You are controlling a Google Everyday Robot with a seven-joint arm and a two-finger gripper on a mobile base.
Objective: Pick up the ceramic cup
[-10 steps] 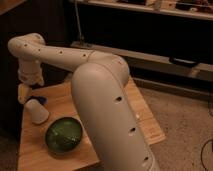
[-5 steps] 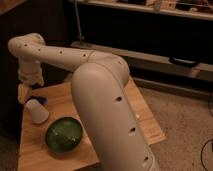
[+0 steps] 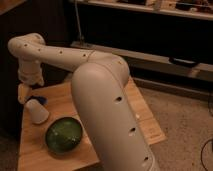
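The ceramic cup (image 3: 37, 111) is a small white tapered cup standing upside down on the left part of the wooden table (image 3: 55, 160). My gripper (image 3: 25, 93) hangs at the end of the white arm just above and to the left of the cup, close to its narrow end. A small blue object (image 3: 40, 100) lies right behind the cup, under the gripper. The dark green glossy bowl (image 3: 64, 135) sits in front and to the right of the cup.
The thick white arm (image 3: 110, 110) crosses the middle of the view and hides much of the table. A dark shelf unit (image 3: 150, 45) stands behind the table. Speckled floor (image 3: 185, 130) lies to the right.
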